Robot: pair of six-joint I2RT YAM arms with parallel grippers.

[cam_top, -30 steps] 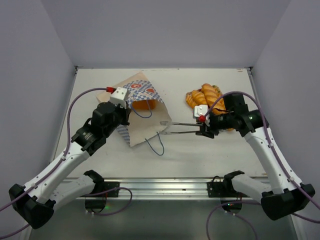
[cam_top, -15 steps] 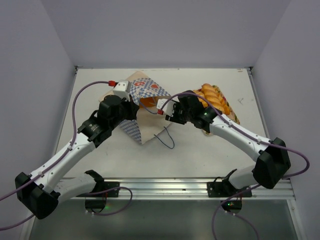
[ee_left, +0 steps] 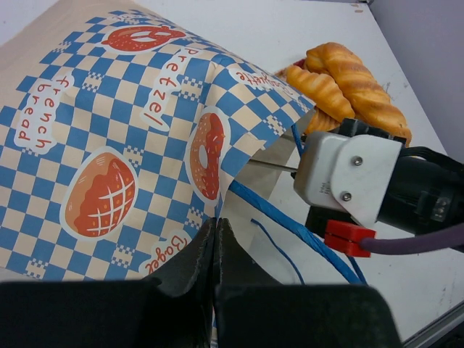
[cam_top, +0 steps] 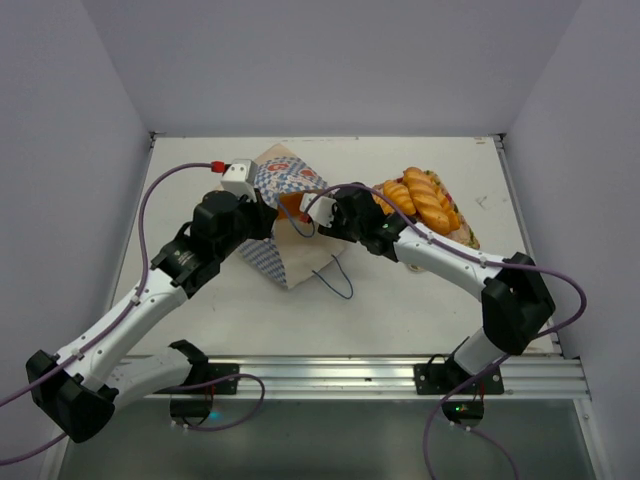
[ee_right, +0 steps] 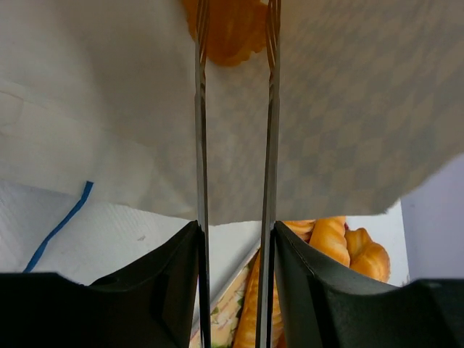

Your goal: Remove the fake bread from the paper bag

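The paper bag lies on its side, mouth toward the right. My left gripper is shut on the bag's upper edge and holds the mouth open. My right gripper holds thin metal tongs that reach inside the bag. The tong arms are apart, and their tips sit at an orange fake bread deep in the bag. That bread shows in the top view. I cannot tell if the tips touch it.
A pink floral tray at the right holds several golden loaves, also seen in the left wrist view and the right wrist view. A blue cord handle trails on the table in front of the bag.
My right arm has swung left from beside the tray to the bag's mouth, pushing the tongs inside. My left gripper has raised the bag's edge slightly.
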